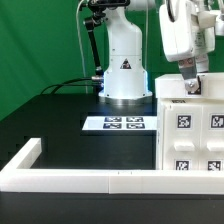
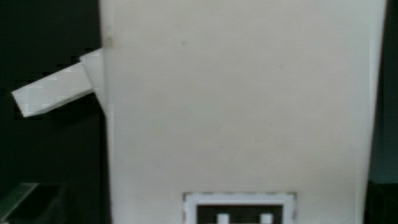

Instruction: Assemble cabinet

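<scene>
The white cabinet (image 1: 196, 128) stands at the exterior view's right, with black-and-white tags on the face toward the camera. My gripper (image 1: 192, 88) hangs at a slight tilt over its top edge. In the wrist view a broad white cabinet panel (image 2: 231, 100) fills the middle, with one tag (image 2: 237, 210) near the jaws. My gripper (image 2: 199, 205) straddles this panel. Its dark fingertips (image 2: 18, 200) barely show at the picture's corners, wide apart and clear of the panel's sides, so it is open and holds nothing. A slanted white piece (image 2: 54, 92) sticks out from the panel's side.
The marker board (image 1: 115, 123) lies flat on the black table in front of the robot's white base (image 1: 123, 70). A long low white border rail (image 1: 90, 180) runs along the table's front and turns back at the exterior view's left. A green backdrop stands behind.
</scene>
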Motion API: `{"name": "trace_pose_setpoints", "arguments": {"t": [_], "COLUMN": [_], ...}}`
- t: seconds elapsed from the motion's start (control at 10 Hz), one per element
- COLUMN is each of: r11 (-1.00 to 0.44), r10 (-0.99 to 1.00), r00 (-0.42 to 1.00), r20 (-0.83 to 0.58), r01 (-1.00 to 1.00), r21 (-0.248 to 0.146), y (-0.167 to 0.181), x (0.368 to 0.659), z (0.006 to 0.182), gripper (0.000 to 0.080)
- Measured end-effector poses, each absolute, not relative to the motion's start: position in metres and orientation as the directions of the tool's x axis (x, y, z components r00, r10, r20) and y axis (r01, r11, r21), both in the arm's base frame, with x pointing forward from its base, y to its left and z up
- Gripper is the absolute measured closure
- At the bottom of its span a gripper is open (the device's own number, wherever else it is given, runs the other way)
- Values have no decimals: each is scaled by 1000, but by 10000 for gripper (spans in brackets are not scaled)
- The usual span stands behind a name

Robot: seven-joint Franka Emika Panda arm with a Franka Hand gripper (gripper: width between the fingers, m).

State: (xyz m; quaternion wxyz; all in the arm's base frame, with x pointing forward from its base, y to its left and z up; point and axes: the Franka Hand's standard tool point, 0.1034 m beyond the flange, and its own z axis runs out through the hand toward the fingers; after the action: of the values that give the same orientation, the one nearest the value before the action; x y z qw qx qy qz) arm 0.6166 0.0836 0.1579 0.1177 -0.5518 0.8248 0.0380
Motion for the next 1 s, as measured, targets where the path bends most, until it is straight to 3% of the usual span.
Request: {"name": "trace_pose_setpoints", "arguments": {"t": [0.4, 0.8, 1.0], "r11": [320, 277, -50], "r10": [-919, -932, -970], "r00": [-275, -228, 97], "r20": [-283, -283, -223], "r01": [-939, -950, -977], "r21": [-125, -147, -206], "y": [90, 91, 94], "x": [624, 625, 627], "z": [187, 187, 191], "gripper": [3, 3, 3]}}
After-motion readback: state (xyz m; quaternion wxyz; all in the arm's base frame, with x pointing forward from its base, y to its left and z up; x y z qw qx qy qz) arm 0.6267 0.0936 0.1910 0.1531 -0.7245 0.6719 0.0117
